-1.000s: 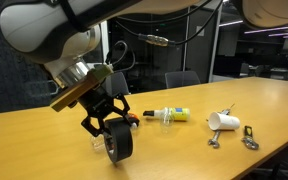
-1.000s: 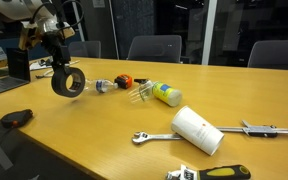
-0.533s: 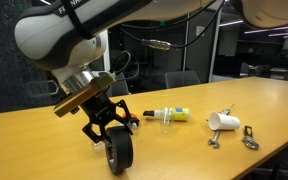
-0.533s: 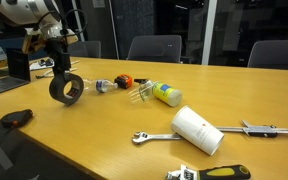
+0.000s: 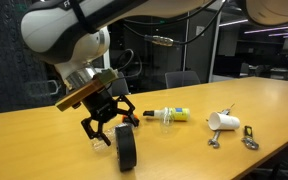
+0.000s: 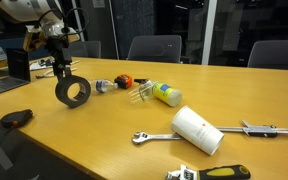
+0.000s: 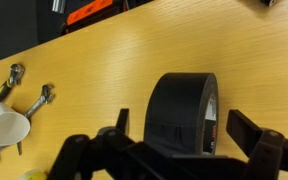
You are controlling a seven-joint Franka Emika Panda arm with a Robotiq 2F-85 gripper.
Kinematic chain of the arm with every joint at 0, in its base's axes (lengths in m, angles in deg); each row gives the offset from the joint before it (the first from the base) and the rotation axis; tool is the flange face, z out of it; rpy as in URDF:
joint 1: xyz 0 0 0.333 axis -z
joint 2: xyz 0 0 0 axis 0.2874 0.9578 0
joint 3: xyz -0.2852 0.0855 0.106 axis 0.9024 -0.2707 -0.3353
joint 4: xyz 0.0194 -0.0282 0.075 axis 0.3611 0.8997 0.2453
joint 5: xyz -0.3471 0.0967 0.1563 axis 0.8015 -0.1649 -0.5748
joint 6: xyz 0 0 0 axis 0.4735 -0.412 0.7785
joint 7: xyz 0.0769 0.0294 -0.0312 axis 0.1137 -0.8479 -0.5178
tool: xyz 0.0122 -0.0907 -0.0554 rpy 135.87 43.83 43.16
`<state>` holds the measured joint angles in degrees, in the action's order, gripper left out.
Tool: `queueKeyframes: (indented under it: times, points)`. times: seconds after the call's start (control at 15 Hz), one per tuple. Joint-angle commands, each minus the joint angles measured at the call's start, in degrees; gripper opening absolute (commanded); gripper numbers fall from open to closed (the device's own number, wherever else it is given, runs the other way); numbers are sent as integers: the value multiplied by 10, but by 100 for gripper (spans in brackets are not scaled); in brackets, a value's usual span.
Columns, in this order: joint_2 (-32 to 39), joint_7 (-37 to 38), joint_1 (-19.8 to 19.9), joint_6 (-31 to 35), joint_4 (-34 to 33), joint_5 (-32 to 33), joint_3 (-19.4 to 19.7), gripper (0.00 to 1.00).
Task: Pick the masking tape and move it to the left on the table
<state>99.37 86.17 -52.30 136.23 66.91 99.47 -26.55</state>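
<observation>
The gripper [image 5: 111, 124] hung with jaws spread, seemingly clear of the black tape [image 5: 126, 150], which stood on edge near the table's [image 5: 224, 150] near edge. Release looked done; the next move called for lifting straight off without nudging the roll.

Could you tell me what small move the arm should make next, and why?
Probably lift the gripper straight up, clear of the black tape. Its jaws stand open on either side of the roll, which appears to stand on its edge on the table, so a sideways exit might knock it over.
</observation>
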Motion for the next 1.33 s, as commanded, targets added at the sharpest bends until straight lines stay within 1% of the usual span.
queueKeyframes:
  times: [0.0,0.27,0.47,0.6,0.73,0.93,1.27]
  points:
    - [-42,0,14,-9,10,1,6,100]
    - [-109,-9,55,-19,13,23,23,100]
    - [-174,-14,102,-27,34,37,28,100]
    - [-223,-26,137,-31,59,32,31,100]
    - [-279,-36,174,-26,104,19,36,100]
    - [-366,-58,224,-4,196,-3,45,100]
    - [-493,-108,284,30,344,-29,62,100]
